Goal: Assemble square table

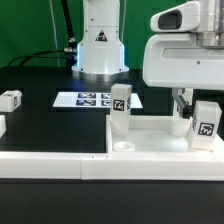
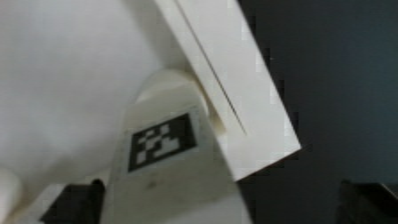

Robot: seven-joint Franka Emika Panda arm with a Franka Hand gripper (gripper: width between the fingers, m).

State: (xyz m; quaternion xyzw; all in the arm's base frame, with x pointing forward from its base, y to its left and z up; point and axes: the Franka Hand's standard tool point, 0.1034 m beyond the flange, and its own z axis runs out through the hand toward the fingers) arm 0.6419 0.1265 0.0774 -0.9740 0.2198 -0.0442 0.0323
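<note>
The white square tabletop lies with its raised edges up at the exterior view's right. A short tagged leg stands upright at one of its corners. A second tagged leg stands at the plate's right end. My gripper hangs just beside that leg, low over the plate. In the wrist view the gripper is open. A tagged leg fills the space between the dark fingertips, against the tabletop's edge, and neither finger presses on it.
The marker board lies in front of the robot's base. A loose white leg rests at the exterior view's far left, with another white part below it. A long white rail runs along the front.
</note>
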